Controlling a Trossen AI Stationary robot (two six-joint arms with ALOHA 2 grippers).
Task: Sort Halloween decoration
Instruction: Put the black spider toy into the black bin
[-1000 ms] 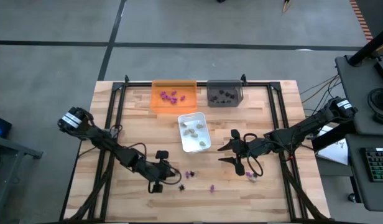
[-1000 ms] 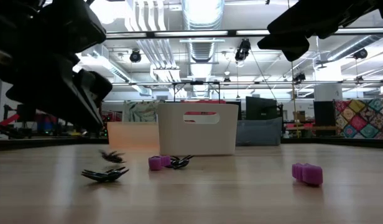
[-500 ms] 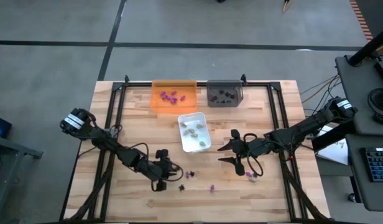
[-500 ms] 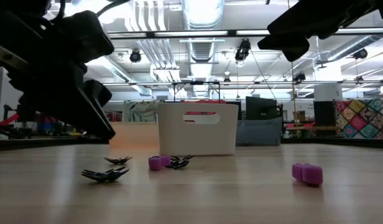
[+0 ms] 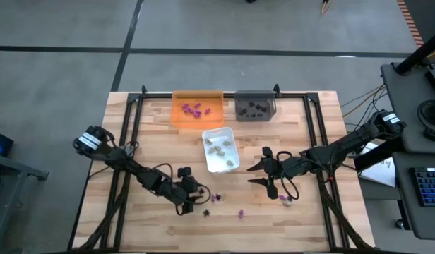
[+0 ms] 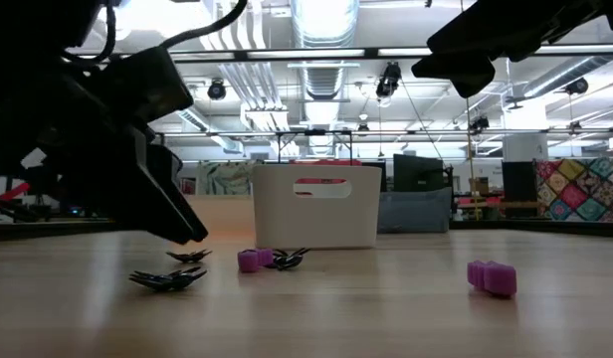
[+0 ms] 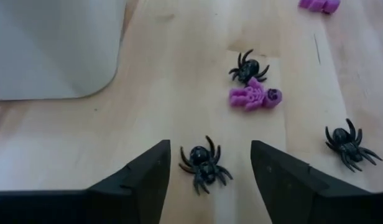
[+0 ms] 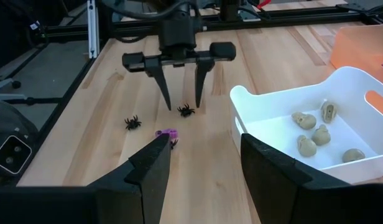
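Left gripper point(image 7: 207, 180): seen low over the near-centre of the table, fingers spread wide, nothing held; a black spider point(image 7: 204, 165) lies on the wood between the fingertips, and no contact with either finger can be seen.
Right gripper point(image 5: 265, 169): held above the table to the right of the white tray, fingers apart, nothing gripped.
Loose black pieces: a second spider point(image 7: 247, 66) is seen just beyond the first, beside a purple piece point(image 7: 253, 97); a third spider point(image 7: 348, 141) lies well apart from them.
Loose purple pieces: one point(image 5: 241, 212) is seen near the front edge, right of the left gripper; another point(image 5: 284, 200) lies below the right gripper.
Orange tray point(image 5: 197, 121): placed at the far edge, left of centre; purple pieces point(image 5: 193, 109) are held in it.
Grey tray point(image 5: 255, 114): placed just right of the orange tray; black pieces point(image 5: 254, 107) are held in it.
White tray point(image 5: 210, 166): set mid-table, nearer than the other two; pale beige pieces point(image 8: 320, 134) are held in it.
Table point(image 5: 154, 134): light wood planks, framed by black rails.
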